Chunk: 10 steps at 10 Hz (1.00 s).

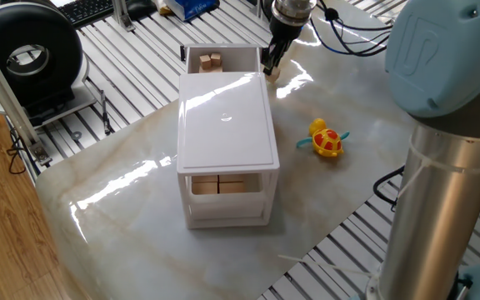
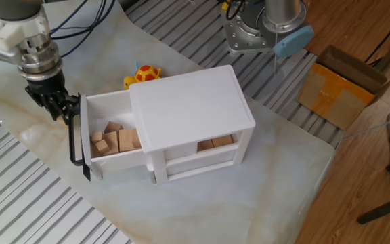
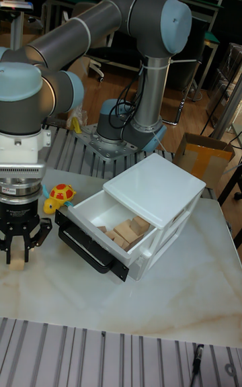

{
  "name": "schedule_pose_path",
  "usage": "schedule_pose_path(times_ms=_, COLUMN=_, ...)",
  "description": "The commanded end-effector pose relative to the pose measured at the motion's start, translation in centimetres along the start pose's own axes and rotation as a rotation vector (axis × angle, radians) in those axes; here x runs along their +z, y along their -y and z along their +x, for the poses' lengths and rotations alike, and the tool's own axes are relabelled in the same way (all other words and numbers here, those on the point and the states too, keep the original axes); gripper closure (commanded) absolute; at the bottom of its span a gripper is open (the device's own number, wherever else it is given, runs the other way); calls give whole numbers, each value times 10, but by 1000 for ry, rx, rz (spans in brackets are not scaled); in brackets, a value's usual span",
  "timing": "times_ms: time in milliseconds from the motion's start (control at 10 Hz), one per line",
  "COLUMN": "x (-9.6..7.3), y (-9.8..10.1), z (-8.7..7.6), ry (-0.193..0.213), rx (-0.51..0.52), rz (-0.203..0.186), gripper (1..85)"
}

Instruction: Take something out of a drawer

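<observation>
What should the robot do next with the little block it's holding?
Probably open the end effector and let go. It is shut on a wooden cube that is already outside the open top drawer and down low by the marble table. I cannot tell whether the cube touches the table, so easing down first may be safer.

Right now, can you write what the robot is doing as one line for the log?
gripper: shut on wooden cube, low beside the drawer | drawer: open, more cubes inside | toy: on table
</observation>
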<state>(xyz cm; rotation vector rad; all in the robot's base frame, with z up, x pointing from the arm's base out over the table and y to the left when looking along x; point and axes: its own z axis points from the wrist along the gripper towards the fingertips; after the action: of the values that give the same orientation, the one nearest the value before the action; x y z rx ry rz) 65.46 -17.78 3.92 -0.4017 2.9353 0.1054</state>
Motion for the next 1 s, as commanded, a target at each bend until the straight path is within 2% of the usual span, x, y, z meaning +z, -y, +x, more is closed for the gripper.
schedule_pose_path(times_ms=0, x=5, y=-1, z=-2, ry=13, rx=-2, rz=-11, gripper=670)
schedule_pose_path(times_ms=100, x=5, y=-1, z=-2, ry=14, rx=-8, rz=-12, gripper=623)
schedule_pose_path(times_ms=200, x=5, y=-1, z=-3, ry=15, rx=-22, rz=-13, gripper=493)
schedule_pose_path(times_ms=300, x=4, y=-1, z=-3, ry=17, rx=-32, rz=-14, gripper=403)
schedule_pose_path(times_ms=500, x=4, y=0, z=-5, ry=26, rx=-40, rz=-10, gripper=360)
schedule_pose_path(times_ms=900, x=-5, y=6, z=-6, ry=28, rx=-49, rz=7, gripper=353)
